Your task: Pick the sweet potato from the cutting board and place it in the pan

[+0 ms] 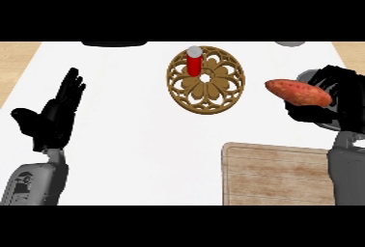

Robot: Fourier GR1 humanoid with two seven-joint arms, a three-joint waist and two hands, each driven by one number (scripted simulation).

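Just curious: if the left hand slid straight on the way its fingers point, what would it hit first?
The dark object at the counter's far edge, it seems: the left hand points up the bare white counter, well left of the round trivet.

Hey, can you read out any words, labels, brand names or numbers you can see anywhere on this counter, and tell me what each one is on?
No readable text anywhere in the head view.
Red bottle on the carved wooden trivet: no label shows.
Cutting board: bare wood grain.
Sweet potato in the right robot hand, above the pan: no marking.
Left robot hand, open at the view's left: plain black.
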